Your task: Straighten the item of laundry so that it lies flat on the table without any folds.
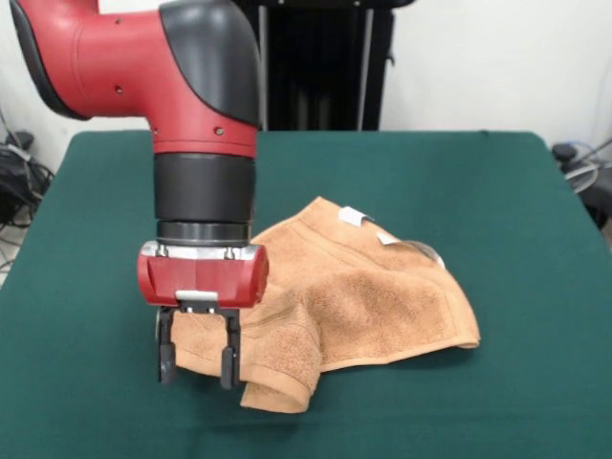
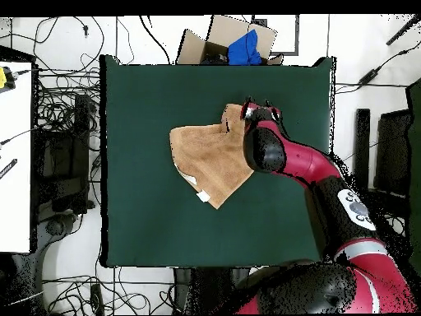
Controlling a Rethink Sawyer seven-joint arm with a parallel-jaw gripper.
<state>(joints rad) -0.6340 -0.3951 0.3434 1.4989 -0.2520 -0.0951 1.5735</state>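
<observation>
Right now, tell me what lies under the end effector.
Under the end effector lies the towel, its bunched, folded front-left corner, resting on the green table. The fingers are parted. Whether the tips touch the cloth is unclear; the overhead view hides this spot behind the arm.

A robotics lab. The green felt-topped table (image 2: 140, 164) stands on a pale floor strewn with black cables (image 2: 62, 107) on every side; beyond its far edge sits an open cardboard box (image 2: 226, 41), and a white desk (image 2: 15, 156) stands beside its left edge.
</observation>
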